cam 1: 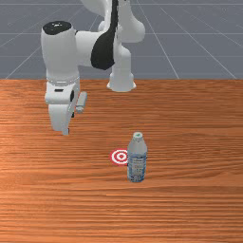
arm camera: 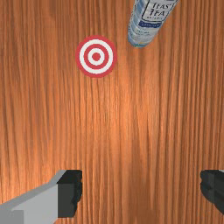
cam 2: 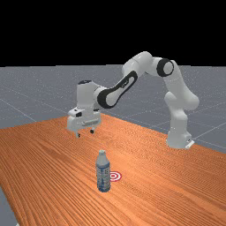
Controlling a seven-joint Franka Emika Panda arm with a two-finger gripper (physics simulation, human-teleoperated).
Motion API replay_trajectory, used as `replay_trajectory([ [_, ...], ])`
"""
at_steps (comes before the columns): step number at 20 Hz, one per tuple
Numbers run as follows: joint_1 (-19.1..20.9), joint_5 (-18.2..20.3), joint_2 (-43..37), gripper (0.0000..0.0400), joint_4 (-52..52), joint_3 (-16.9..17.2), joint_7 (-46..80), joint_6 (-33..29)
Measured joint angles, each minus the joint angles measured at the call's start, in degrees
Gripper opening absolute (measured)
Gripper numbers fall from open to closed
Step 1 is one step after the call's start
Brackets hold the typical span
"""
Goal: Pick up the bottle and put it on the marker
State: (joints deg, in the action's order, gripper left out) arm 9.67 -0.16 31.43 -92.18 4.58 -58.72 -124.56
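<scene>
Beside the marker — an upright bottle, printed blue — perhaps translucent above.

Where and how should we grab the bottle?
I'd come from above with the gripper open and pointing down, then close across the upper body of the bottle, just under the shoulder. It stands upright; the shoulder slopes in toward the cap, so pads would likely seat better on the straighter sides below.

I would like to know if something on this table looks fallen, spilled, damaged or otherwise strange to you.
Nothing stands out. The bottle is upright beside the round marker, which lies flat with its rings whole. I see no spill or damage. The open tool hovers away from both.
</scene>
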Motion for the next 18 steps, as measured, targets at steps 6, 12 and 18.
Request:
replay_trajectory([
  [6,-1.74,0.58,1.47,0.0400,3.60,-1.13,1.73,6.48],
  [12,-4.28,0.20,0.93,0.0400,2.94,-1.86,4.80,7.22],
  [18,-5.92,0.03,2.02,0.0400,4.92,-2.35,7.05,9.00],
])
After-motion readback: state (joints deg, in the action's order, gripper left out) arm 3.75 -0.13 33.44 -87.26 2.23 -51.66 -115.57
